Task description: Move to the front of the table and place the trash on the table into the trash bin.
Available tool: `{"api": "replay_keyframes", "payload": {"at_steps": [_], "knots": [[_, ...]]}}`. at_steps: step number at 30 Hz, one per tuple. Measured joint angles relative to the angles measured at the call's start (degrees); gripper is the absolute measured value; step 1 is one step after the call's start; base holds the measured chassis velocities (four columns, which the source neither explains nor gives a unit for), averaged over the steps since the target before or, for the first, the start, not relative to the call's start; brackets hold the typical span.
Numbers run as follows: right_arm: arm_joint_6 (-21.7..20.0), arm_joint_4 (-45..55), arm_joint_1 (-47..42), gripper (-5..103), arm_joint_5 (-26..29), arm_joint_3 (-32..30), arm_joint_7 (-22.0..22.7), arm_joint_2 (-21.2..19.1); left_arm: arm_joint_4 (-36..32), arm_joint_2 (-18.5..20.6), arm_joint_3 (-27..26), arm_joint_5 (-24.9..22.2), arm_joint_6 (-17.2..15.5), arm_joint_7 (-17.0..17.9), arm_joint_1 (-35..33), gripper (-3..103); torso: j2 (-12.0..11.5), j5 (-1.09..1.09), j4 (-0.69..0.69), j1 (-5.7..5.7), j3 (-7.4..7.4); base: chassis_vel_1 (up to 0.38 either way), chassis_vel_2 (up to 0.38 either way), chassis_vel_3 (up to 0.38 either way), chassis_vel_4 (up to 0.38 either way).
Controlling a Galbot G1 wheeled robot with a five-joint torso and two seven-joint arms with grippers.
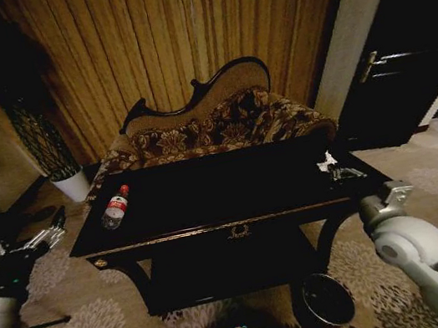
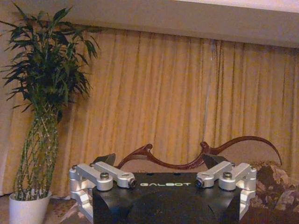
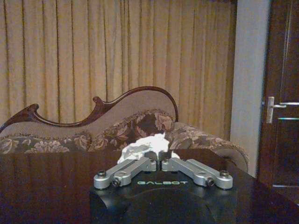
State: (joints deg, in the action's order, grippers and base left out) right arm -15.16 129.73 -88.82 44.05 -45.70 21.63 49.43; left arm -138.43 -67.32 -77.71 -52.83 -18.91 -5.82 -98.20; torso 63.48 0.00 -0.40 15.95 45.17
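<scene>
The glossy black table (image 1: 224,193) stands in front of me. On its left part lies a clear plastic bottle (image 1: 115,208) with a red cap. A white crumpled paper wad (image 1: 325,161) sits near the table's right edge, and my right gripper (image 1: 339,170) is shut on it. In the right wrist view the paper wad (image 3: 148,145) sits between the closed fingers of the right gripper (image 3: 157,158), just above the table top (image 3: 46,186). My left gripper (image 1: 51,229) hangs open off the table's left end, its fingers (image 2: 105,159) spread wide. The round trash bin (image 1: 326,300) stands on the carpet below the table's front right corner.
A patterned sofa (image 1: 212,127) with a carved back stands right behind the table, before tan curtains. A plant in a white pot (image 1: 73,186) is at the far left. A dark door (image 1: 403,55) is at the right. Flower-patterned carpet surrounds the table.
</scene>
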Motion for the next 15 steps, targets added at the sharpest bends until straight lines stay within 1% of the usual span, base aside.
{"api": "replay_keyframes", "payload": {"at_steps": [5, 15], "knots": [[0.0, 0.0, -0.3, 1, 0.0, 0.0, 0.0, 0.3, -0.2, 0.1, 0.0, 0.0, 0.0, 0.0, 0.0, 100, 0.0, 0.0, -0.01, 0.0, 0.0, 0.083, -0.081, -0.079, 0.097], [0.6, -0.8, -0.4, 1, -0.1, -0.1, 0.0, 0.5, -0.7, -0.4, 0.2, 0.3, -0.1, 0.0, -0.1, 100, 0.0, 0.0, 0.0, -0.01, -0.01, 0.122, -0.116, -0.11, 0.117]]}}
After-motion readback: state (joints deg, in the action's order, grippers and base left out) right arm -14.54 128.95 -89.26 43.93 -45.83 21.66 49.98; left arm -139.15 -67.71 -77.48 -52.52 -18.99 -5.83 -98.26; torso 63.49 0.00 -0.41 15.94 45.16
